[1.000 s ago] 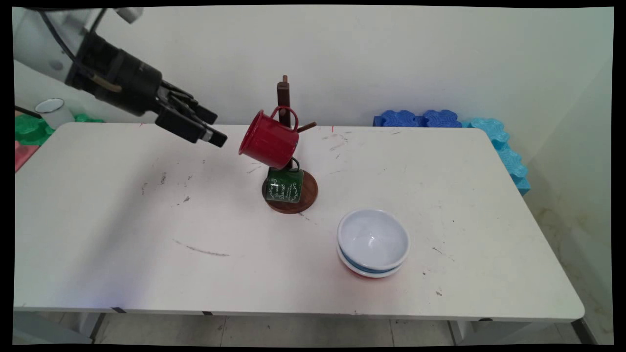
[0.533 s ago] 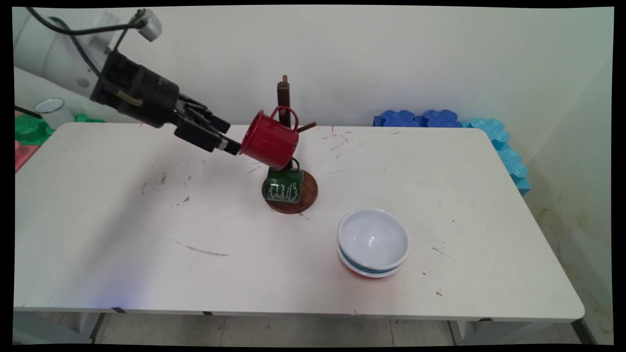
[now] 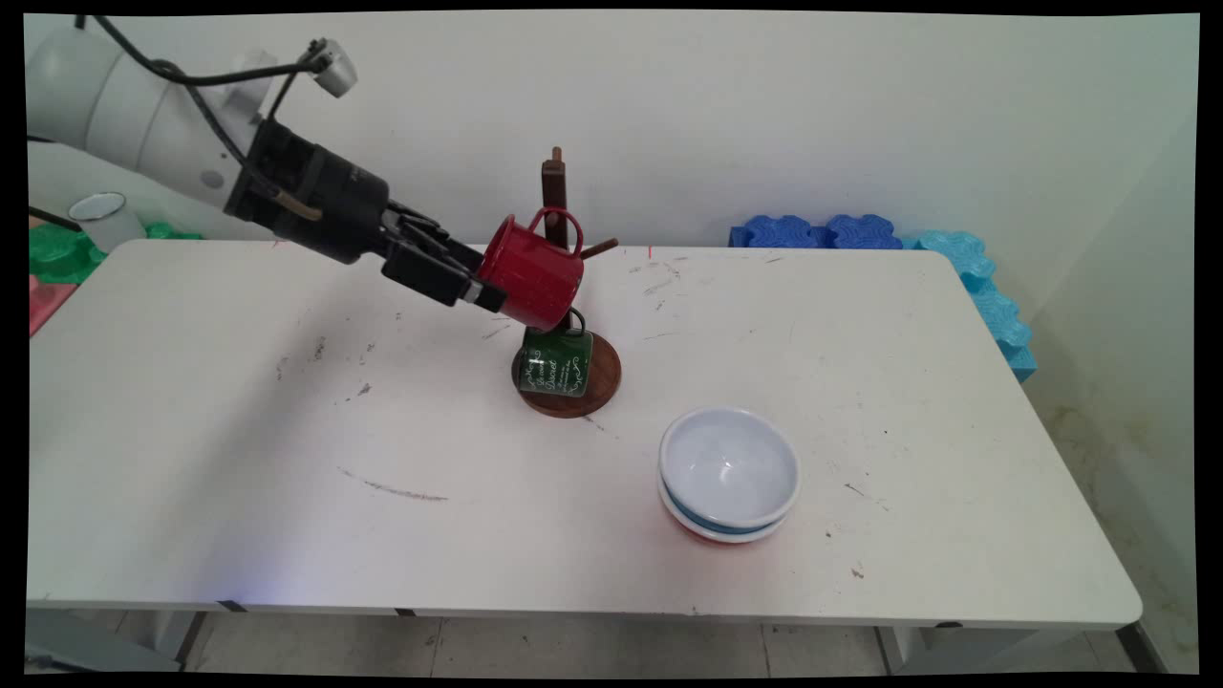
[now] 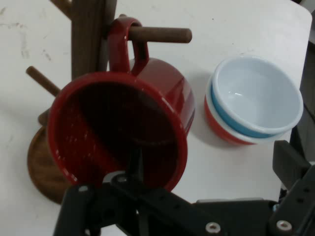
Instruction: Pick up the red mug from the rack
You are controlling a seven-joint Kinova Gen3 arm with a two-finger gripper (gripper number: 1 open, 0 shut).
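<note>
The end effector (image 3: 485,284) has advanced, open, straddling the hanging red mug's (image 3: 533,277) rim.

The gripper (image 3: 482,291) has been carried rightward across the main view, from a position just short of the red mug (image 3: 530,272) to one at the mug's open mouth. A second ago a clear gap was seen between the fingertips and the rim; half a second ago the tips were just at the rim, and now one finger (image 4: 290,164) is seen outside the mug's wall while the other is lost against the dark inside of the mug. The arm's wrist has been brought further into the main view from the upper left.
</note>
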